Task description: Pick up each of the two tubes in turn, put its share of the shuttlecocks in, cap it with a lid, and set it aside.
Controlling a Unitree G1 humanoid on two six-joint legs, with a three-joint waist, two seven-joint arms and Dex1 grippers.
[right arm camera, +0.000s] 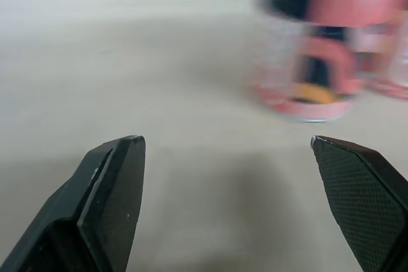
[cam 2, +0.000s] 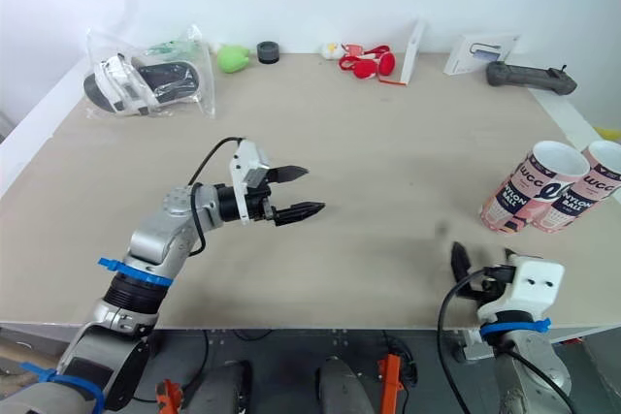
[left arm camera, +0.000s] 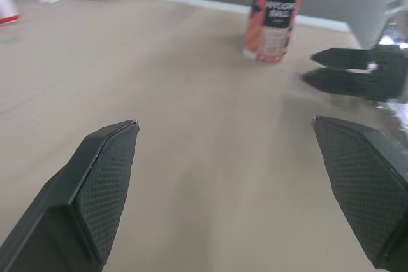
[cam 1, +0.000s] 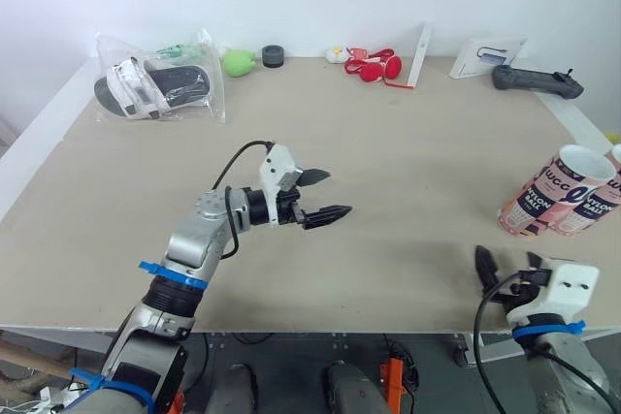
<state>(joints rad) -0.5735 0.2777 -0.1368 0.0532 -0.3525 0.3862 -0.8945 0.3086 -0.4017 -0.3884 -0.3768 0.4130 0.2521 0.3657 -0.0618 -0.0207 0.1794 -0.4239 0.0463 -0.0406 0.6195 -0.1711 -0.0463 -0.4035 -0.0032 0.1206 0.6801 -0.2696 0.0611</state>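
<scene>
Pink tubes [cam 2: 524,191] side by side, insides hidden, left pincer [cam 1: 339,192] spread wide, right pincer [right arm camera: 226,139] spread wide

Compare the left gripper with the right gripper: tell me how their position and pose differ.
The left gripper hovers over the middle of the table, whereas the right gripper sits at the table's near edge. The left gripper points sideways toward the robot's right; the right gripper points ahead, toward the tubes close by. Both have open jaws and hold nothing.
</scene>
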